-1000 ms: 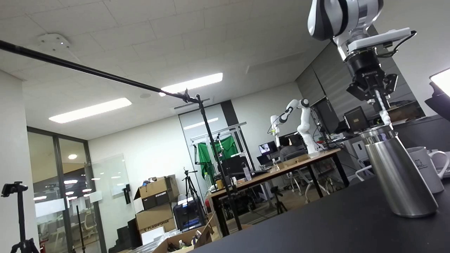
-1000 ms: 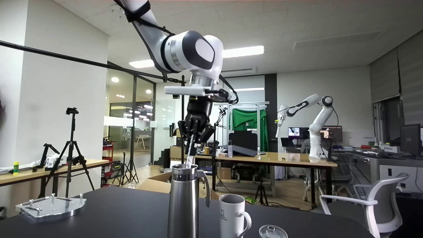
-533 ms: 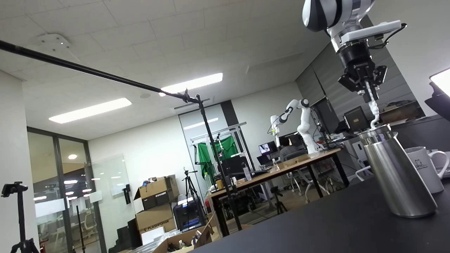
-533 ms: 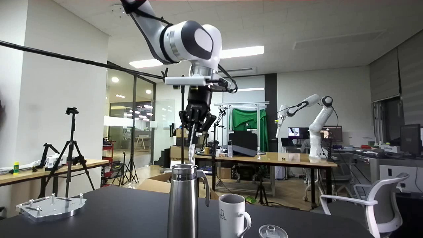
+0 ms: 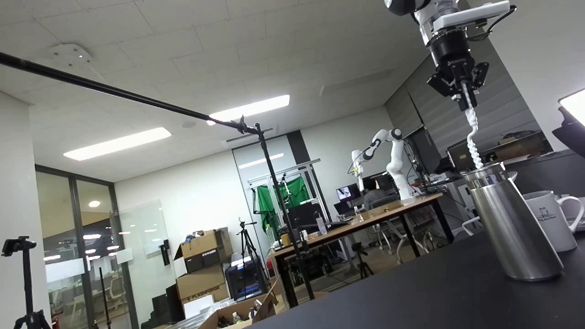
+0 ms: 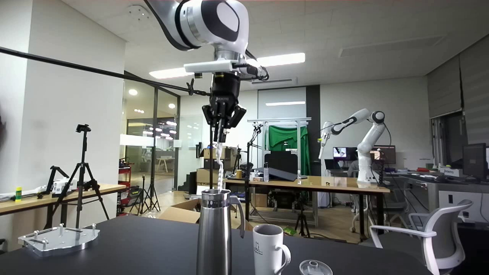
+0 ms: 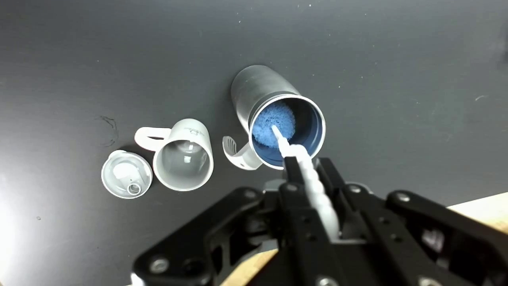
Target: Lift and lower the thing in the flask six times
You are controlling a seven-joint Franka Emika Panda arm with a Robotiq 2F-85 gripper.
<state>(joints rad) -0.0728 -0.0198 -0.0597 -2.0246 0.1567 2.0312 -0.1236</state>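
The thing is a white twisted rod, in both exterior views (image 5: 472,132) (image 6: 220,168), with a round blue bristly head in the wrist view (image 7: 274,124). My gripper, in both exterior views (image 5: 467,106) (image 6: 220,138) and the wrist view (image 7: 308,162), is shut on the rod's upper part, well above the flask. The brushed-steel flask (image 5: 514,228) (image 6: 214,236) (image 7: 258,82) stands upright on the dark table with a grey handle. The rod goes down through its open mouth. The blue head is inside, hidden in the exterior views.
A white mug (image 6: 267,248) (image 7: 184,159) stands beside the flask's handle. A clear lid (image 6: 315,267) (image 7: 127,174) lies by the mug. A silver plate with posts (image 6: 59,240) lies on the table. A black boom pole (image 6: 76,67) runs behind the arm.
My gripper has risen with the rod in it, so much more of the rod shows above the flask's mouth. The flask has shifted slightly.
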